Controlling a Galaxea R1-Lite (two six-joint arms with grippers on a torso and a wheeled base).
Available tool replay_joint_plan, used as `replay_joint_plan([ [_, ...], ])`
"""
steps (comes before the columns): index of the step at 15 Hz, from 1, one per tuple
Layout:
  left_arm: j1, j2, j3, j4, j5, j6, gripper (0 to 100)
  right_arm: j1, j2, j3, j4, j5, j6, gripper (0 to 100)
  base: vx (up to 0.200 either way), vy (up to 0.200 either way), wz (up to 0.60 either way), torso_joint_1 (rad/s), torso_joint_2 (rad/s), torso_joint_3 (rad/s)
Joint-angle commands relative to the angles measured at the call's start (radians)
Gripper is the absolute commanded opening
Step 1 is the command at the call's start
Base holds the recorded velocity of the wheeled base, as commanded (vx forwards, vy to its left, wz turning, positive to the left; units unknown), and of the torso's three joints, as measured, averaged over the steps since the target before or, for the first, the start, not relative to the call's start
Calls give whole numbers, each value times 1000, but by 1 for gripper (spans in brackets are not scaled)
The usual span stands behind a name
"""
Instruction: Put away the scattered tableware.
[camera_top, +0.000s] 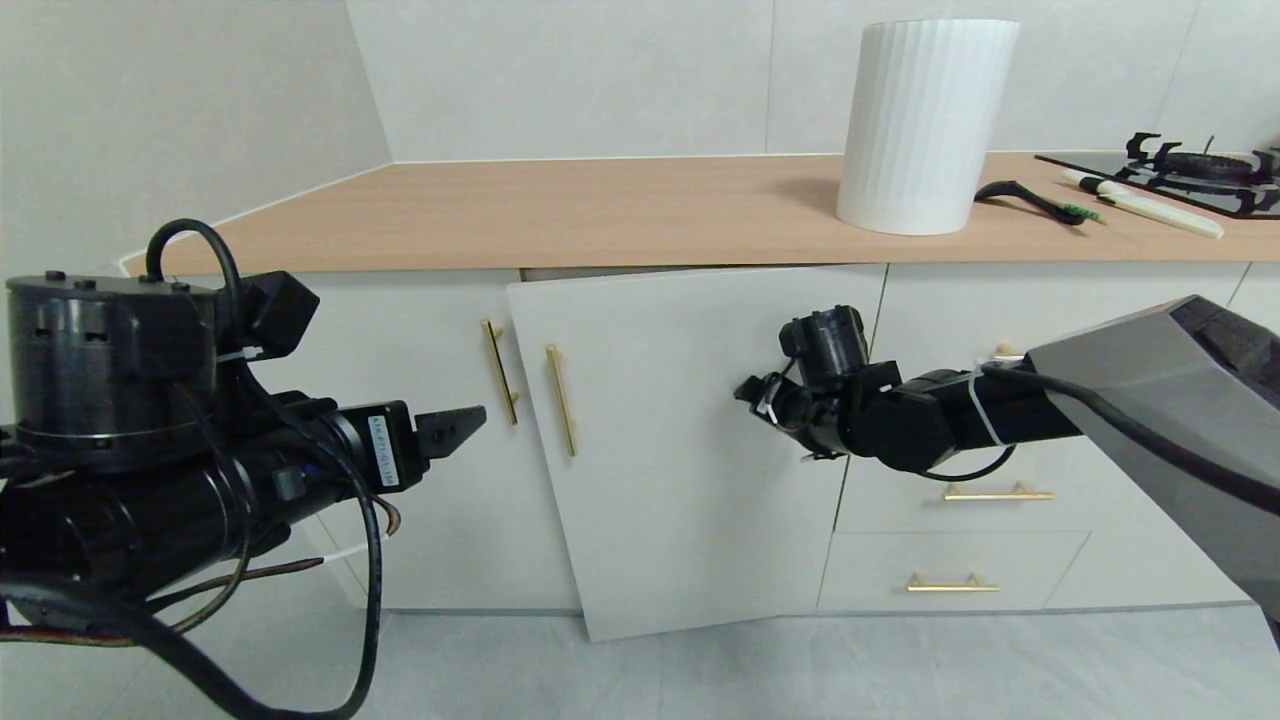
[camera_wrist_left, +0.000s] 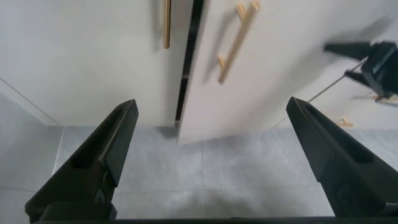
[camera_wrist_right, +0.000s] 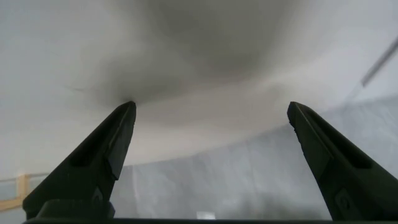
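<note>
Pale tiled walls (camera_top: 560, 70); wooden countertop (camera_top: 600, 210); white cabinets (camera_top: 440, 520), brass handles (camera_top: 561, 400), one door (camera_top: 680, 450) ajar; grey floor (camera_top: 700, 670).

Kitchen run: countertop (camera_top: 560, 215) above cabinets. On countertop, right of centre, tall container (camera_top: 925, 125). Just right of it, utensil (camera_top: 1030, 198); second utensil (camera_top: 1160, 212) farther right, beside hob (camera_top: 1200, 170) at far right end. Below, centre: ajar door (camera_top: 680, 480) swung outward, handle (camera_top: 561, 400) near its left edge. Left of it, neighbouring door (camera_top: 430, 350); to its right, stacked drawers (camera_top: 960, 565). Left gripper (camera_top: 455, 430) before neighbouring door, level with handles. Right gripper (camera_top: 760, 395) close before ajar door's face, toward its right edge.
</note>
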Motion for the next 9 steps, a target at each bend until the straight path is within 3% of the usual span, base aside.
replay_joint_plan([
  [1, 0, 4, 1, -1, 0, -1, 100, -5, 8, 0, -15, -18, 7, 100, 0, 0, 0, 0, 0, 0],
  [9, 0, 13, 1, -1, -1, -1, 100, -20, 8, 0, -69, -65, 21, 100, 0, 0, 0, 0, 0, 0],
])
